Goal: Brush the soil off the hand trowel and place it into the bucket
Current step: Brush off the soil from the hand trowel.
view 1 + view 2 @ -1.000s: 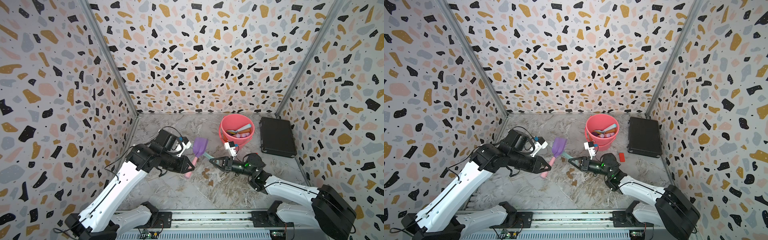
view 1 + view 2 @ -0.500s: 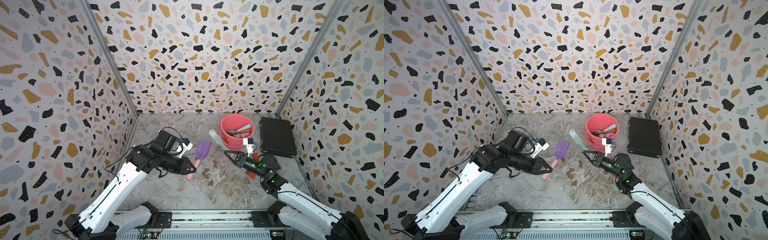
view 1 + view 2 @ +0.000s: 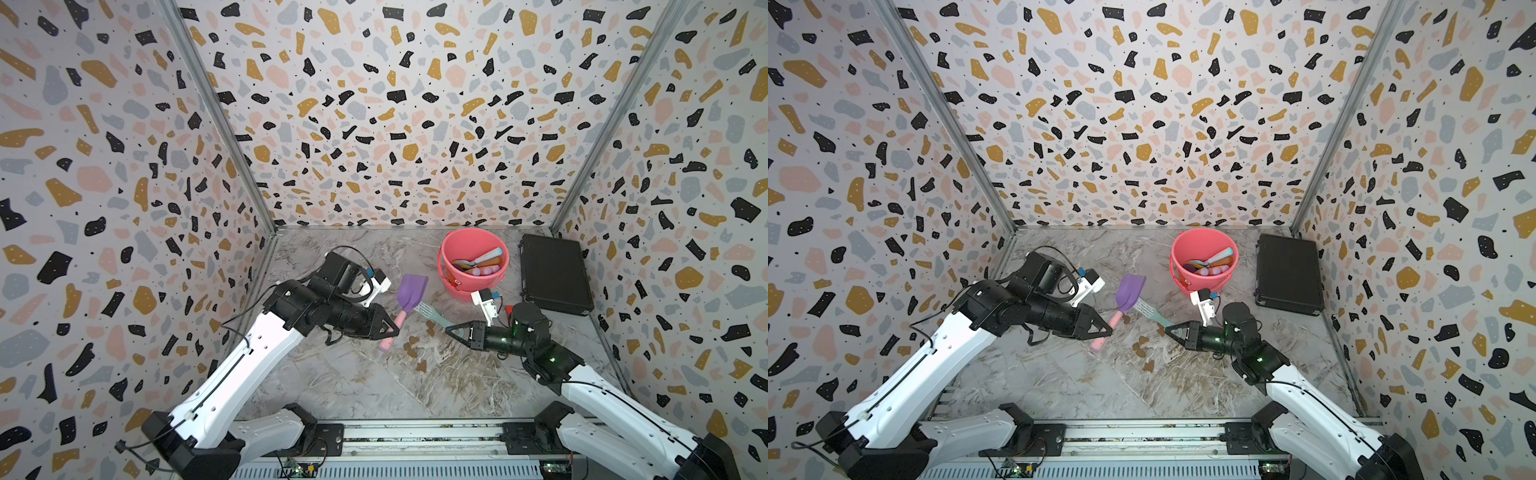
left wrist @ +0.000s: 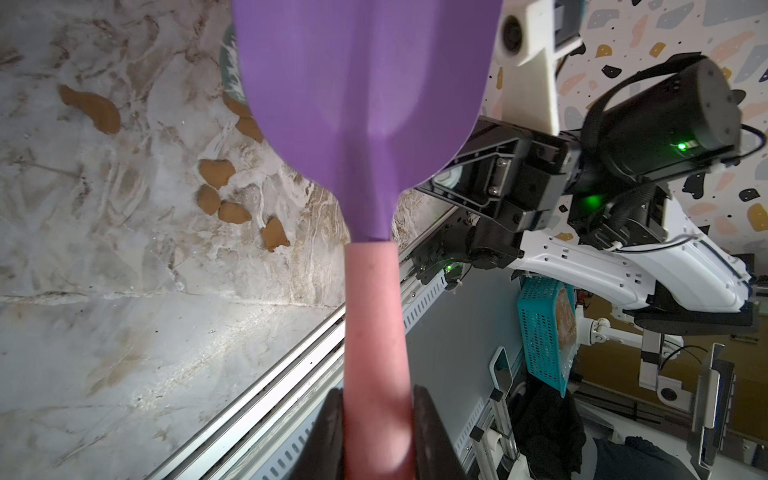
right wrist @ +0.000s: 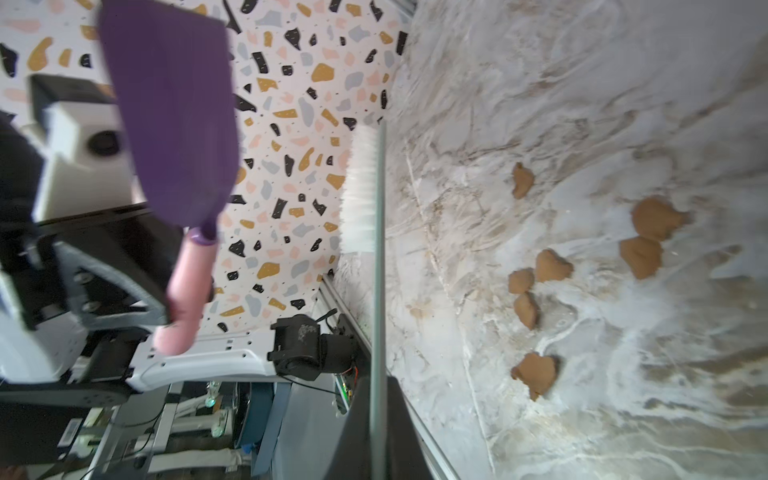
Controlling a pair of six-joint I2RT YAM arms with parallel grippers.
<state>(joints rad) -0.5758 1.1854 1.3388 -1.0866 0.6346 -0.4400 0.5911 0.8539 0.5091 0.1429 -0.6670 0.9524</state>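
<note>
My left gripper (image 3: 390,330) is shut on the pink handle of the hand trowel (image 3: 411,291), holding its purple blade above the floor. The pads clamp the handle (image 4: 374,332) in the left wrist view, and the blade face (image 4: 365,83) there shows no soil. My right gripper (image 3: 451,330) is shut on the thin handle of a brush (image 3: 432,313). Its white bristles (image 5: 365,187) sit close beside the blade (image 5: 174,116); contact cannot be told. Several soil blobs (image 3: 413,343) lie on the floor beneath. The coral bucket (image 3: 461,291) stands behind the right gripper.
Other toy tools lie in the bucket (image 3: 1196,286). A flat black case (image 3: 555,274) lies at the back right against the wall. Terrazzo walls close in three sides, and the rail with both arm bases runs along the front edge.
The right arm swung the brush up toward the bucket half a second ago and has now brought it back down beside the blade. The left arm and trowel have barely moved.
</note>
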